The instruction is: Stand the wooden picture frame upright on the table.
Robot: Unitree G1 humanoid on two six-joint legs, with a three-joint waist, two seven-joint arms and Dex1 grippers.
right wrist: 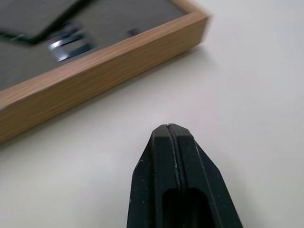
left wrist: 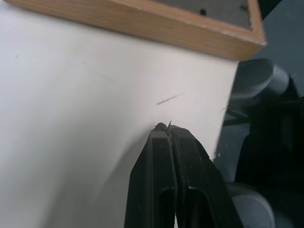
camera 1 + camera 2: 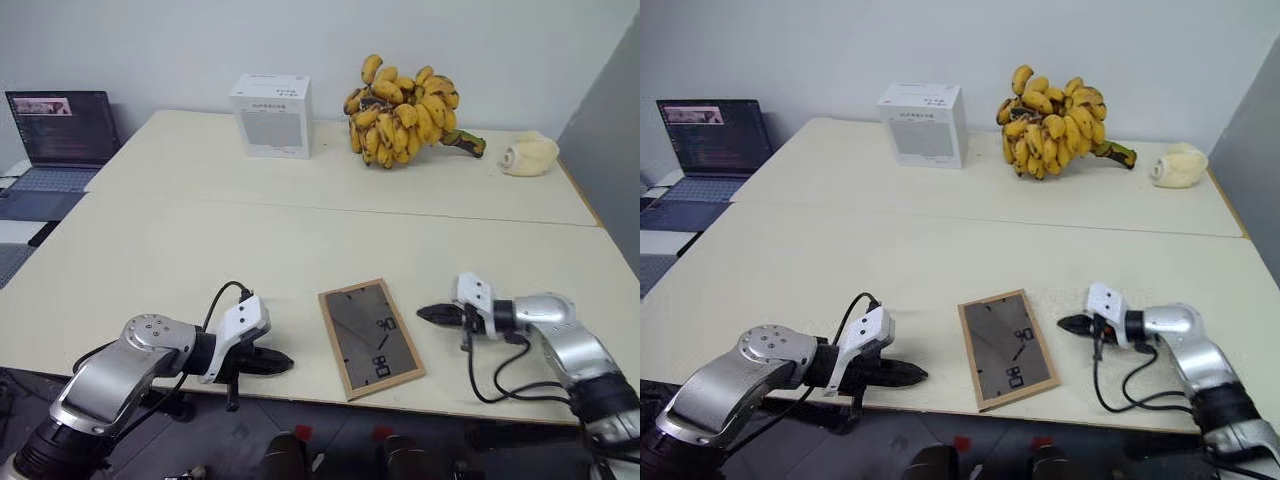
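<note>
One frame (image 3: 369,338) lies flat on the table (image 3: 180,260), back side up, near the front edge and between the two grippers. Its dark grey back with black marks faces the ceiling, and its long sides run slightly askew to the table edge.

Two grippers flank it. The left gripper (image 3: 283,363) sits at the table's front edge, just left of the frame, its black fingers (image 2: 171,166) pressed together on nothing and pointing toward the frame's near left corner. The right gripper (image 3: 428,314) hovers low over the table just right of the frame, its fingers (image 1: 173,161) likewise pressed together and empty, aimed at the frame's right long side. Neither one touches the wood.

The table has two sections joined by one seam. On the far section stand one white box (image 3: 271,115), one large bunch of bananas (image 3: 405,110) to its right, and one pale lumpy thing (image 3: 529,155) near the far right corner. One open laptop (image 3: 62,130) sits off the table's left side. All of these are well apart from the frame; nothing lies between the frame and either gripper.
</note>
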